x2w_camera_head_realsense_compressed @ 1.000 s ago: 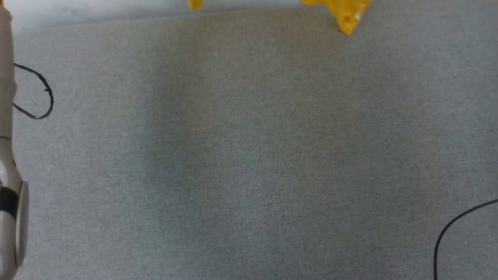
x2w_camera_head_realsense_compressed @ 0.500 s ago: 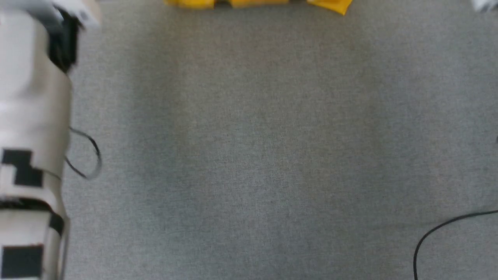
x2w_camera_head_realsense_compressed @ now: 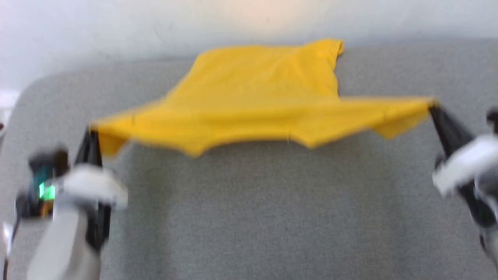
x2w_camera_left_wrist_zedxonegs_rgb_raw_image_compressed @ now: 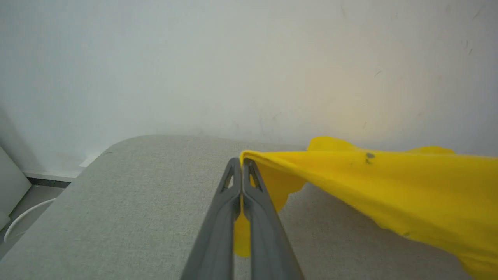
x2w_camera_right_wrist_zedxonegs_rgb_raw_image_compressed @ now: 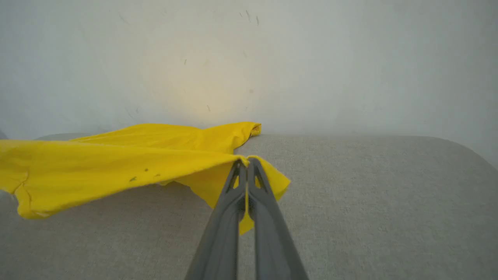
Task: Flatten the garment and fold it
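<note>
I have the shirt stretched between both grippers over the grey table. My left gripper is clamped tight on one end of the shirt's near edge, and my right gripper is pinched on the other end. That edge hangs taut in the air, sagging a little. The far part lies on the table by the white wall. The head view is blurred.

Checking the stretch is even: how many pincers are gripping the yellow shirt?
2. The left pincer clamps the left end of the garment; the right pincer clamps its right end, cloth stretched between them.
</note>
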### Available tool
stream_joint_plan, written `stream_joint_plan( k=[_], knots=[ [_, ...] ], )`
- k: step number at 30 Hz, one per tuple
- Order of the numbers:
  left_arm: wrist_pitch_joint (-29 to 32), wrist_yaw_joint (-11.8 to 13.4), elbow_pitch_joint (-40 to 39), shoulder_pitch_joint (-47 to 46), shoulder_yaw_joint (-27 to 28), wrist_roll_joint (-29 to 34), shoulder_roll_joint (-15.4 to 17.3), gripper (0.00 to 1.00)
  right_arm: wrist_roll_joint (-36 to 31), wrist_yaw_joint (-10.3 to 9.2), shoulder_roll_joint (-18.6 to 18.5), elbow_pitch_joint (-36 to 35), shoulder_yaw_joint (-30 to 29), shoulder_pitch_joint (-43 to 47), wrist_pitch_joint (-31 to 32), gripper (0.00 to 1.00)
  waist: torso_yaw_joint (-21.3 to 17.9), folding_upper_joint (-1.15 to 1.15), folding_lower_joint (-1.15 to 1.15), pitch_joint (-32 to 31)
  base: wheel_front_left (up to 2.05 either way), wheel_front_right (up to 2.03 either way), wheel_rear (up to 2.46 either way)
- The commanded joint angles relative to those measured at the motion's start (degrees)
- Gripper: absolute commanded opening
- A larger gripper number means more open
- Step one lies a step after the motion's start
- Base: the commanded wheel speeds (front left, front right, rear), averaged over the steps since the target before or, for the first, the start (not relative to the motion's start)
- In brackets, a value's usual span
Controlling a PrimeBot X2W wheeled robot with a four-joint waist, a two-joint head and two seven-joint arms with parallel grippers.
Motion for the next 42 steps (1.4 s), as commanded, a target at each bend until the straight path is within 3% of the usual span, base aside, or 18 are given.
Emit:
stream_joint_plan(
  k=[1, 5, 12, 17, 22, 23, 24, 25, 30, 32, 35, 38, 42],
  knots=[
    [0.9, 2.5, -6.0, 7.5, 1.1, -0.5, 1.1, 0.00, -0.4, -0.13, -0.1, -4.4, -3.0, 6.3, 2.0, 0.00, -0.6, 0.00, 0.02, -5.5, 0.00, 0.00, 0.00],
    [6.3, 8.5, -22.6, 23.1, 2.7, -0.7, 2.2, 0.00, -2.4, -0.13, 2.7, -16.0, -11.2, 20.5, 6.4, 0.00, -0.5, 0.00, 0.02, -6.5, 0.00, 0.00, 0.00],
    [15.1, 16.4, -41.3, 42.6, 3.4, -0.4, 2.3, 0.00, -6.2, -0.13, 14.1, -30.6, -21.9, 40.8, 13.2, 0.00, 0.4, 0.00, 0.02, -6.6, 0.00, 0.00, 0.00],
    [19.0, 19.0, -45.0, 50.2, 2.2, -1.0, 1.0, 0.00, -8.9, -0.13, 18.9, -31.7, -25.6, 47.5, 16.9, 0.00, 0.8, 0.00, 0.02, -5.9, 0.00, 0.00, 0.00],
    [19.5, 19.0, -44.5, 52.8, 0.7, -2.6, -1.1, 0.00, -12.8, -0.13, 19.1, -26.2, -24.8, 50.0, 19.0, 0.00, 1.9, 0.00, 0.02, -4.5, 0.00, 0.00, 0.00],
    [19.0, 18.6, -44.1, 52.6, 0.2, -2.8, -1.6, 0.00, -12.6, -0.13, 18.3, -24.9, -22.3, 50.4, 20.3, 0.17, 2.3, 0.00, 0.02, -4.1, 0.00, 0.00, 0.00],
    [18.3, 18.2, -43.8, 52.0, -0.2, -2.9, -2.2, 0.00, -11.9, -0.13, 17.4, -24.3, -20.2, 50.4, 20.7, 0.44, 2.8, 0.00, 0.02, -3.7, 0.00, 0.00, 0.00],
    [17.8, 17.8, -43.2, 51.4, -0.6, -3.1, -2.8, 0.00, -11.1, -0.13, 16.9, -23.8, -19.1, 50.2, 20.5, 1.00, 3.1, 0.00, 0.02, -3.4, 0.00, 0.00, 0.00],
    [13.7, 16.4, -41.6, 48.4, -1.9, -2.8, -4.8, 0.00, -4.8, -0.13, 15.5, -27.4, -17.4, 45.9, 15.2, 1.00, 5.0, 0.00, 0.02, -2.1, 0.00, 0.00, 0.00],
    [12.2, 16.0, -41.5, 47.4, -2.2, -2.6, -5.3, 0.00, -1.5, -0.13, 15.6, -28.3, -19.1, 43.0, 12.9, 1.00, 5.9, 0.00, 0.02, -1.4, 0.00, 0.00, 0.00],
    [11.1, 15.5, -41.6, 46.4, -2.5, -2.5, -5.7, 0.00, -1.7, -0.13, 14.8, -27.2, -21.5, 39.0, 11.6, 1.00, 6.7, 0.00, 0.02, -0.5, 0.00, 0.00, 0.00],
    [10.0, 15.2, -42.1, 44.8, -2.9, -1.9, -6.0, 0.00, -2.4, -0.13, 14.3, -22.1, -24.5, 29.5, 10.8, 1.00, 7.9, 0.00, 0.02, 1.1, 0.00, 0.00, 0.00],
    [9.1, 14.4, -43.3, 42.0, -4.3, -1.0, -6.4, 0.00, -3.9, -0.13, 11.3, -10.7, -23.3, 14.6, 12.6, 1.00, 9.9, 0.00, 0.02, 3.9, 0.00, 0.00, 0.00]
  ],
)
